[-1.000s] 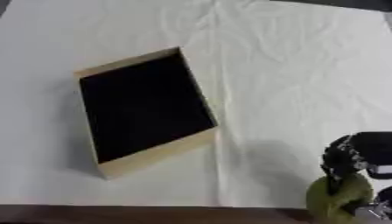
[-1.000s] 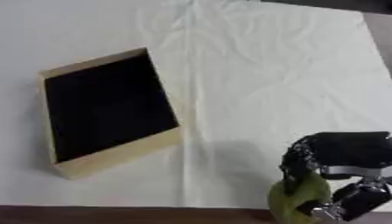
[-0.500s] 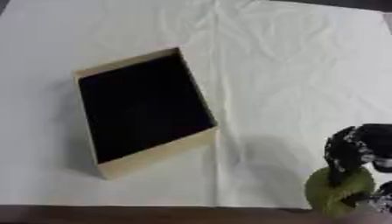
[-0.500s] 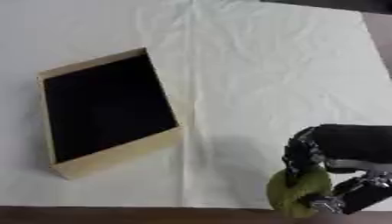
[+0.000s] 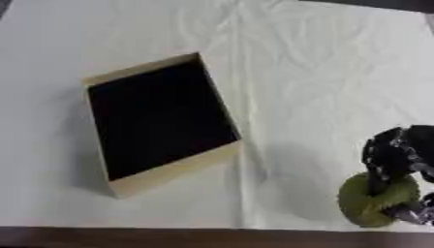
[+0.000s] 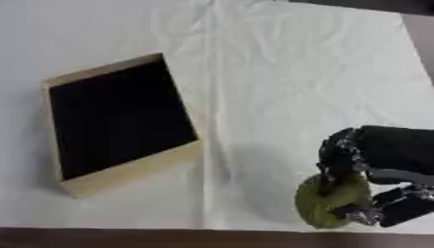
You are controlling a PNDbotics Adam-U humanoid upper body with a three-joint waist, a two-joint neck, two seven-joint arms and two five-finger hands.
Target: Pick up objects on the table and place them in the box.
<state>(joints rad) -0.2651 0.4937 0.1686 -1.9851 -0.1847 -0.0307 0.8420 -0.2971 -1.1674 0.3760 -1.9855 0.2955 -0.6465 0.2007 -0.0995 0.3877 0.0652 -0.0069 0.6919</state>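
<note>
Right robot hand (image 6: 360, 169) at about 5 o'clock, fingers curled around a round olive-green object (image 6: 329, 202) near the desk's front edge. Box (image 6: 118, 121), tan walls, dark interior, sits askew at 9 o'clock on the white cloth (image 6: 288, 72), well apart. Left robot hand not visible.

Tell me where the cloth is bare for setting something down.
The white tablecloth is bare behind and to the right of the tan cardboard box, and between the box and the right robot hand. The near right corner is crowded: there the robot hand holds a round olive-green object.
</note>
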